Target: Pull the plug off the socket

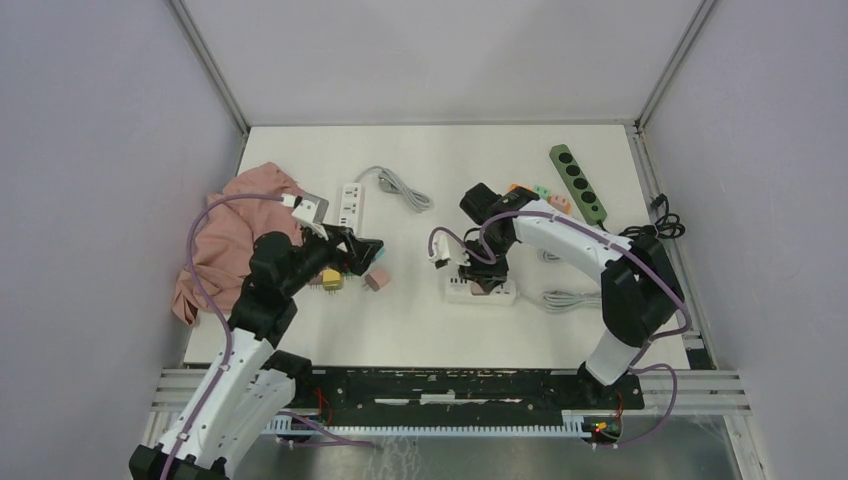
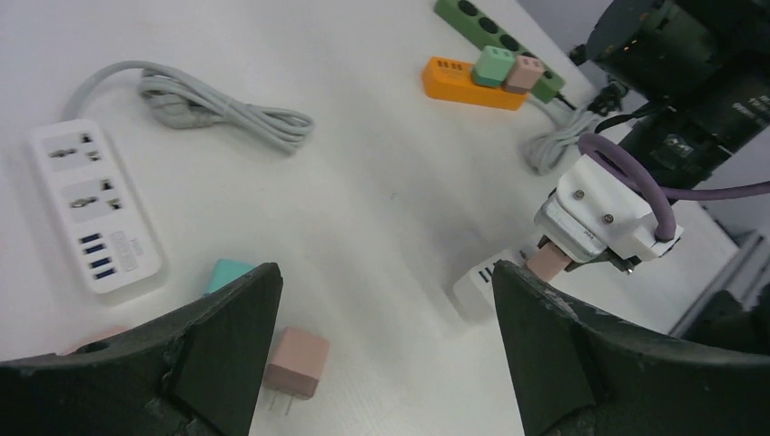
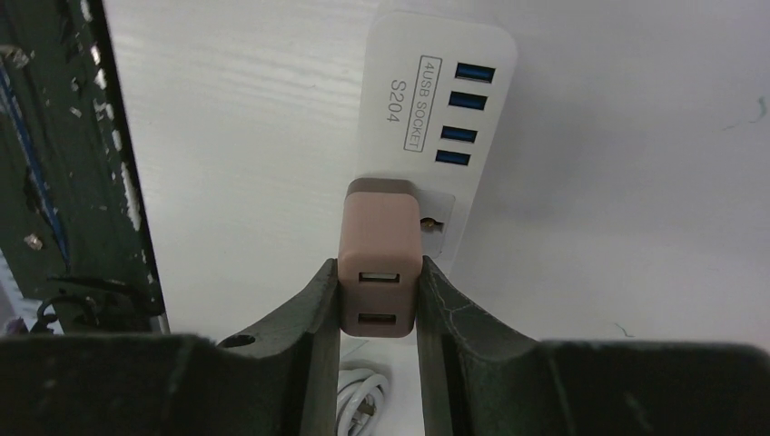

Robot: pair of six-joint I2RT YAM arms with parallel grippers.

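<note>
The plug (image 3: 380,259) is a pink block with two USB ports, seated in the white socket strip (image 3: 436,109) beside its blue USB row. My right gripper (image 3: 380,292) is shut on the plug, with one finger pressed flat against each side. From above, the right gripper (image 1: 482,277) points down onto the socket strip (image 1: 506,292) at the table's middle. The left wrist view shows the same plug (image 2: 547,261) under the right wrist. My left gripper (image 1: 362,255) hovers open to the left with nothing between its fingers (image 2: 522,309).
Under the left gripper lie a loose pink plug (image 2: 295,361), a teal one (image 2: 227,272) and a yellow one (image 1: 331,279). A second white strip (image 1: 350,203) with coiled cord lies behind. An orange strip (image 2: 463,82), a green strip (image 1: 577,182) and a pink cloth (image 1: 235,240) sit around.
</note>
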